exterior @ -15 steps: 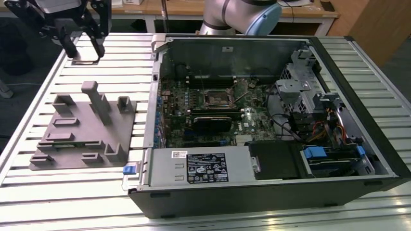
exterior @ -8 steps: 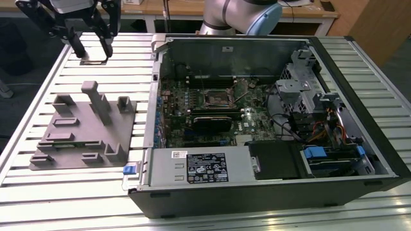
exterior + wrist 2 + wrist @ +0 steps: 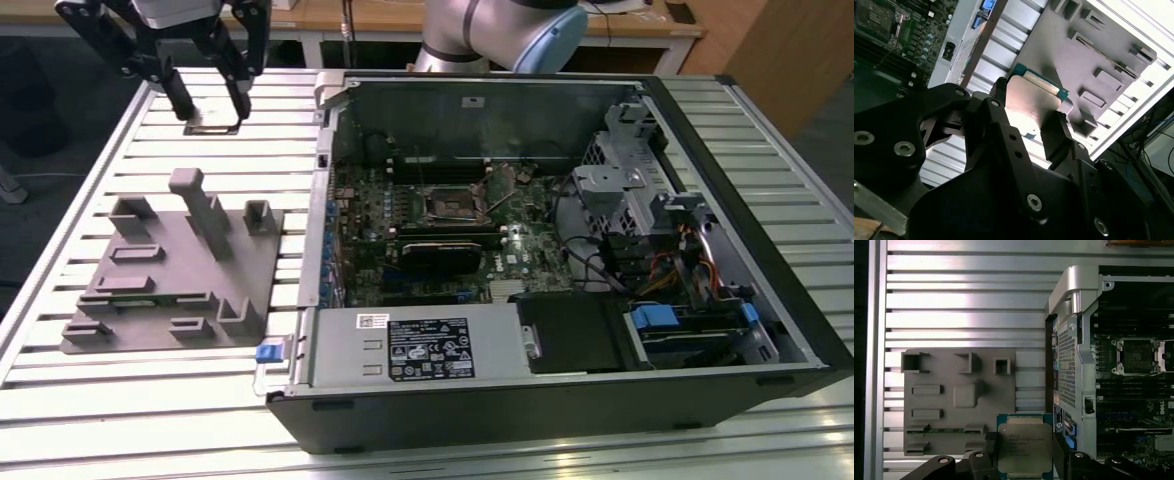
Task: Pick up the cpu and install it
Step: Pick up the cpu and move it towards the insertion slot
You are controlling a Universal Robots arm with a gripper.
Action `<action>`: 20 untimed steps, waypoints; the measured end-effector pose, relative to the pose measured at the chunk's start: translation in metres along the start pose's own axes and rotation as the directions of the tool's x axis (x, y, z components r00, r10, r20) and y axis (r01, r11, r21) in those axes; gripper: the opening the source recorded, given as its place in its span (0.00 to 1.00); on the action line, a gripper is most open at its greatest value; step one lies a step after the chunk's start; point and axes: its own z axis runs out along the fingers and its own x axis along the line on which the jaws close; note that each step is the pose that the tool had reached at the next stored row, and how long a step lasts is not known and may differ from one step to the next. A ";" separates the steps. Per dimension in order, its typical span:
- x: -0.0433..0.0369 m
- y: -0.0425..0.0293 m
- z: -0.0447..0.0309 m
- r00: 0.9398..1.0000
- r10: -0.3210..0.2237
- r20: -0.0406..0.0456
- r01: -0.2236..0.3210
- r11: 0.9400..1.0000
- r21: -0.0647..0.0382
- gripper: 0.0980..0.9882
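The pick-up half of the job looked done. The tool (image 3: 210, 106) was pinching the cpu (image 3: 1024, 449) by two opposite edges, its fingers (image 3: 988, 452) closed against the chip's sides. In the first wrist view the pale metal top faced the camera, with a thin green-tan rim around it. In the exterior view the tool hung above the slatted tabletop (image 3: 107, 390), beyond the far end of the grey fixture (image 3: 174, 270) and just beside the far corner of the computer case (image 3: 561, 390), on the exterior view's left of it. The chip was touching neither the fixture nor the case.

The install half looked wholly undone. The socket (image 3: 451, 203) on the motherboard (image 3: 387, 240) sat well apart from the chip, and its dark centre showed no silver top in it.

The case lay on its side with the panel off. It held the motherboard, a black heatsink block (image 3: 434, 255) just beside the socket, a labelled power supply (image 3: 420, 345) along the near wall, and drive cages with cables on the exterior view's right. On the fixture most pockets looked bare. One long slot (image 3: 941, 430) held a thin dark strip, though what it was could not be told.
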 end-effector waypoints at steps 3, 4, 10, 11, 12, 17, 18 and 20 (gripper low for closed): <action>-0.0046 0.0001 0.0001 1.000 0.000 0.000 0.000 1.000 0.000 0.48; -0.0063 0.0001 0.0001 1.000 0.000 0.000 0.000 1.000 0.000 0.48; -0.0150 0.0003 0.0004 1.000 0.000 0.000 0.000 1.000 0.000 0.48; -0.0164 0.0003 0.0004 1.000 0.000 0.000 0.000 1.000 0.000 0.48; -0.0180 0.0004 0.0004 1.000 0.000 0.000 0.000 1.000 0.000 0.48; -0.0259 0.0005 0.0007 1.000 0.000 0.000 0.000 1.000 0.000 0.48; -0.0278 0.0006 0.0007 1.000 0.000 0.000 0.000 1.000 0.000 0.48; -0.0320 0.0006 0.0008 1.000 0.000 0.000 0.000 1.000 0.000 0.48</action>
